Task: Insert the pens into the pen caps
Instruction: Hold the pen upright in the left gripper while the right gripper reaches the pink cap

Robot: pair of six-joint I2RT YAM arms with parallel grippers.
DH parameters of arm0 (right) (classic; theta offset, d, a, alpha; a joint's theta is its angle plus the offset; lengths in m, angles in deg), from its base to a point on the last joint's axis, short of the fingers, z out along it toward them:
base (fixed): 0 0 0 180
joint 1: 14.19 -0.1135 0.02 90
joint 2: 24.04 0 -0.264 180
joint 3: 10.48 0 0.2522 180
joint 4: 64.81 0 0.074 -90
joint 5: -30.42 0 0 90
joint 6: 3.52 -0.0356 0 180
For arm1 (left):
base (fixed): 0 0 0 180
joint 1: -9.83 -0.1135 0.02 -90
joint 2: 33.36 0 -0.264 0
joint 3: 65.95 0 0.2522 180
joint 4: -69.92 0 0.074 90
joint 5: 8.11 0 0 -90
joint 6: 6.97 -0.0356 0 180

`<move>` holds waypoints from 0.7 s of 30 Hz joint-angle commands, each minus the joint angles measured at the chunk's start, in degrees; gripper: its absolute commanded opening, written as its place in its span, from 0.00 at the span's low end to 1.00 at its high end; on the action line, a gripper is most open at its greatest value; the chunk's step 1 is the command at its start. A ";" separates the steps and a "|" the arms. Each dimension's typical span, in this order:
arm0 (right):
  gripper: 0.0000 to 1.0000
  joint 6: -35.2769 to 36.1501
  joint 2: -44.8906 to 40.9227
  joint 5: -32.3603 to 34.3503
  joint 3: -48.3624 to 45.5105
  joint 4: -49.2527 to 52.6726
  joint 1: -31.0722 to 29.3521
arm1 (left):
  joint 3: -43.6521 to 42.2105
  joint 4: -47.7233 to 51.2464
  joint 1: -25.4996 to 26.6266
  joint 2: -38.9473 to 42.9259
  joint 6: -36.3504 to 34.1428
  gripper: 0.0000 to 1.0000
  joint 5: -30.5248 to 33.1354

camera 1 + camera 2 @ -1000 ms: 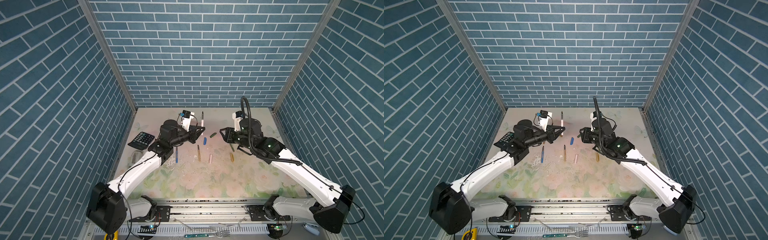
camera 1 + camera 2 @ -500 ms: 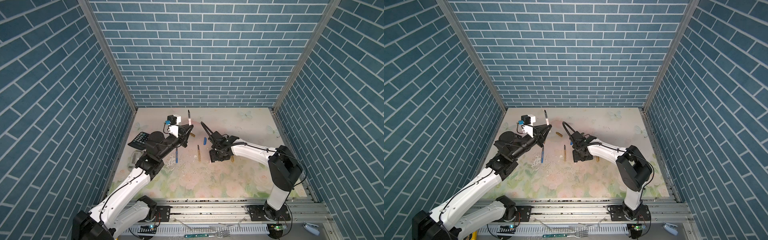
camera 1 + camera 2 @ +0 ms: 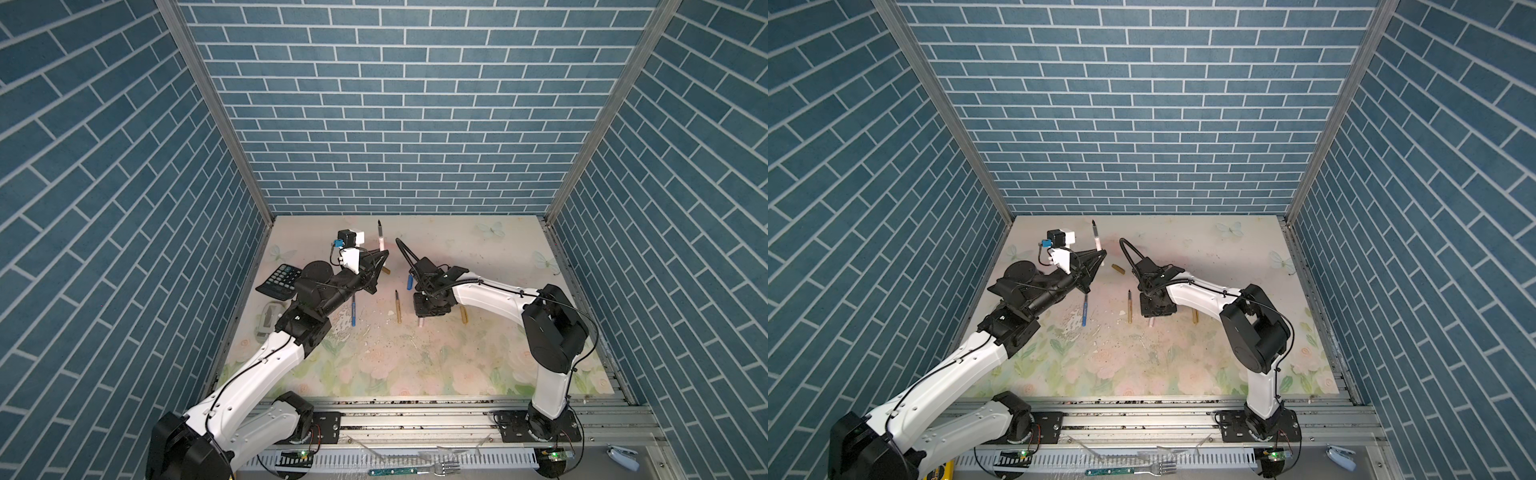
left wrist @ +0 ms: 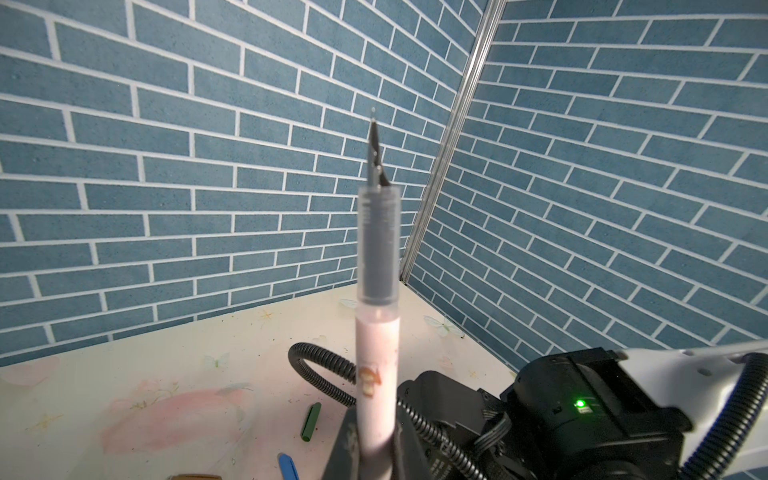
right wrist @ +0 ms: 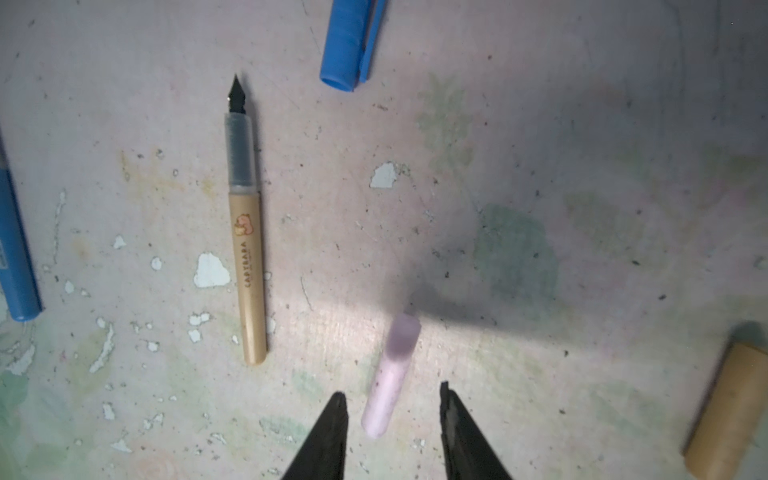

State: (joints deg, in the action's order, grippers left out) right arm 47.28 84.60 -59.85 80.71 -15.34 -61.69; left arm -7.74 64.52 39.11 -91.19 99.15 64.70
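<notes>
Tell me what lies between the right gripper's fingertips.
The pale pink cap, lying on the mat: its near end sits between the fingertips of the open right gripper, touching neither. The right wrist view shows it.

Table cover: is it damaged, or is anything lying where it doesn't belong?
Yes. The flowery cover is worn: white patches where the print has flaked off lie beside the tan pen. Also odd: a teal-handled fork lies out in front, off the cover.
</notes>
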 commanded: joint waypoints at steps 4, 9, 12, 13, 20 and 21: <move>0.38 -7.18 1.79 0.88 1.31 1.56 0.18 | 1.41 -0.20 0.17 0.53 0.58 0.00 -0.45; 0.38 -8.52 2.75 0.37 1.32 0.78 0.22 | 1.48 -0.18 0.18 0.46 0.91 0.00 -0.75; 0.37 -9.13 3.32 0.27 1.56 0.47 0.22 | 1.47 -0.24 0.19 0.52 1.02 0.00 -0.91; 0.37 -9.30 3.40 0.14 1.45 0.21 0.19 | 1.43 -0.24 0.17 0.53 1.06 0.00 -0.91; 0.35 -10.37 4.63 -0.15 1.58 -0.74 0.36 | 1.46 -0.31 0.17 0.43 1.11 0.00 -1.06; 0.34 -10.45 4.73 -0.17 1.58 -0.85 0.39 | 1.46 -0.33 0.17 0.43 1.11 0.00 -1.00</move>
State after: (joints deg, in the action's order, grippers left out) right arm 39.72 88.25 -60.27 80.71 -16.17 -61.52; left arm -7.74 64.54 39.11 -91.19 100.18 64.24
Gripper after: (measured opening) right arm 0.346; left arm 0.131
